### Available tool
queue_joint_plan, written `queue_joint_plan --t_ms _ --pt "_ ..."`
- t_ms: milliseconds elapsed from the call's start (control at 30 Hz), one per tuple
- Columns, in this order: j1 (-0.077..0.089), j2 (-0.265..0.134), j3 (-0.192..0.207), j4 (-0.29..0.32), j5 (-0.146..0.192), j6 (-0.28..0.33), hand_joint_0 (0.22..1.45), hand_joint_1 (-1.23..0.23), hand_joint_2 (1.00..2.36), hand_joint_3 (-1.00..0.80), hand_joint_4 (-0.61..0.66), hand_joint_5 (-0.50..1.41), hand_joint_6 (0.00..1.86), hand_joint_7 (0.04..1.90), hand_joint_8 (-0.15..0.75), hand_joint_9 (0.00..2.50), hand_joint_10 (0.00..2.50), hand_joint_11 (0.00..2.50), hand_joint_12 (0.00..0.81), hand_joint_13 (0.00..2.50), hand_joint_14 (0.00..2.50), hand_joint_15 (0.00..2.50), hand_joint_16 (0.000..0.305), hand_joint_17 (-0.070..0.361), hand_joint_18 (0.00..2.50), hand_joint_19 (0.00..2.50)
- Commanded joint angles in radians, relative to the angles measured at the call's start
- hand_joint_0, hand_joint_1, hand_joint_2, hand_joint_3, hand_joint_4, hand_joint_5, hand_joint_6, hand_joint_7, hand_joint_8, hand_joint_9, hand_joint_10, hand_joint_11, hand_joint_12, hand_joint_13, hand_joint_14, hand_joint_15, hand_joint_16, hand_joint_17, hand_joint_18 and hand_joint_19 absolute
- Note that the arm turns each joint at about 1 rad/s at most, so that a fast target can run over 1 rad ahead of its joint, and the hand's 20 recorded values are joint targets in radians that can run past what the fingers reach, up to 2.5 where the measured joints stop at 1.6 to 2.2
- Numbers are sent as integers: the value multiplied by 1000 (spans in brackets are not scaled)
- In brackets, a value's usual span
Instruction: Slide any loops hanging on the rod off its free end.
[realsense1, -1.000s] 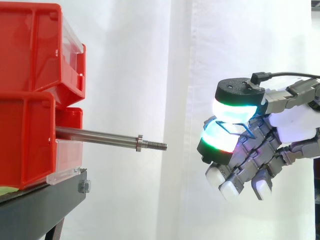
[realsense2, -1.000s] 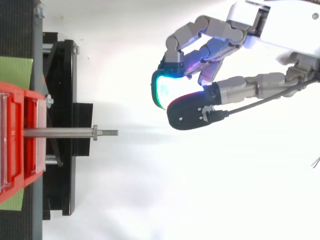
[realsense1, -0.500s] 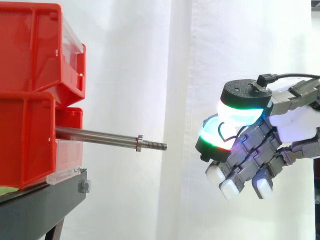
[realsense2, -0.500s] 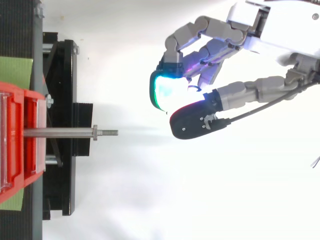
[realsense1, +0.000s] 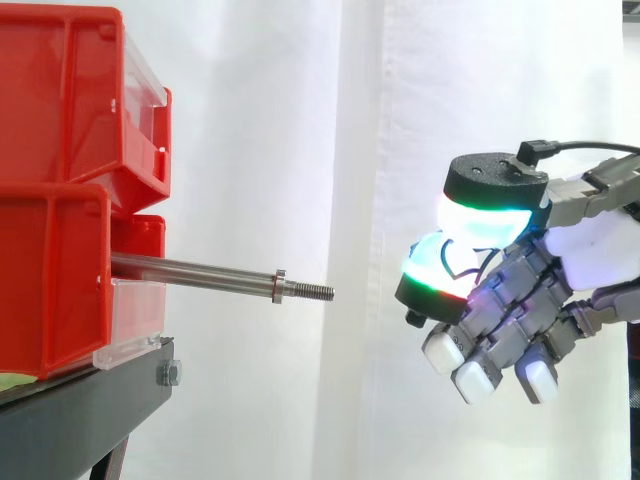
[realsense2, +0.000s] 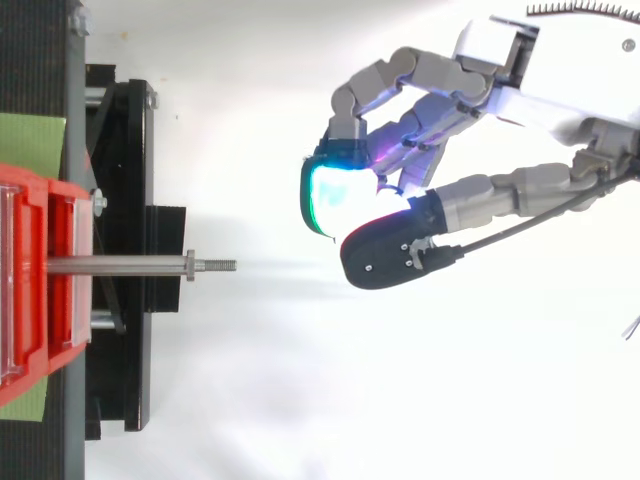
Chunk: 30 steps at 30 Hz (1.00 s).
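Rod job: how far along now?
Done: the rod is bare, nothing hangs on it. In hand: a thin loop looks pinched in the hand, well clear of the rod's free end. Left: probably only to let it go.

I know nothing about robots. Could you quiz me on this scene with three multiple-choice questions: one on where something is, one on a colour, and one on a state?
1. Where is the hand relative to the rod?
A) beyond its free end, apart from it
B) wrapped round its middle
C) inside a bin

2. What colour are the bins?
A) blue
B) red
C) yellow

3. What state is the rod in?
A) hung with several loops
B) bent downward
C) bare

Answers: 1 A, white curtain shows between the rod's threaded tip and the hand. 2 B, both stacked bins are red. 3 C, nothing hangs anywhere along the rod.
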Motion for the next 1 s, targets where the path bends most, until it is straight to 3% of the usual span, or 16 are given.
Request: queue_joint_plan --t_ms 0,967 --pt "4 0 0 -20 0 10 609 -699 1017 -222 123 -133 916 1096 330 936 9 331 336 895 13 358 48 108 911 644" --pt "13 0 0 -40 3 11 577 -638 1006 -180 104 -110 917 1125 383 1003 7 313 408 933 11 357 65 146 979 648"
